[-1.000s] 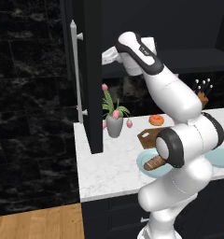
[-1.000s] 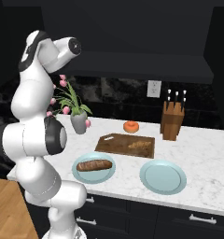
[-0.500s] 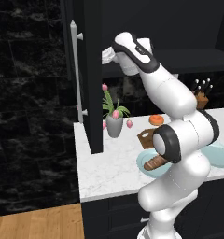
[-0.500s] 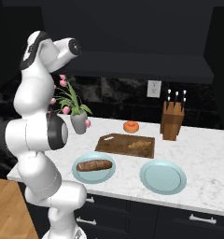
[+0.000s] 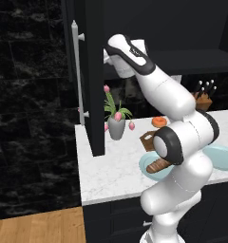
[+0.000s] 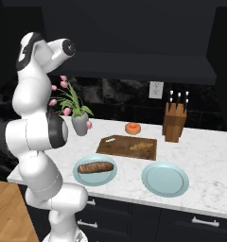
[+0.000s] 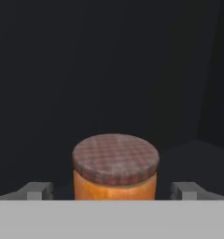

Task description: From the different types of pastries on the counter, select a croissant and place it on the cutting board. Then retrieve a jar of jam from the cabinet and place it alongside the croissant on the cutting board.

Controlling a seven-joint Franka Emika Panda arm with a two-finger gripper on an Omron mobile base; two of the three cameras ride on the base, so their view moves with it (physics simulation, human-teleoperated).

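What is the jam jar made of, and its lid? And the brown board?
The jar of jam looks like smooth glass with orange jam showing through, though it may be plain orange plastic. Its lid seems covered in checked cloth, judging by the woven reddish-brown pattern. The cutting board looks like dark matte wood, with faint grain.

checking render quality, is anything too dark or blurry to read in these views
Hand view: jar is lit and soft-edged, the cabinet around it near black. Left base view: cabinet interior too dark to read. Right base view: counter evenly lit and sharp.
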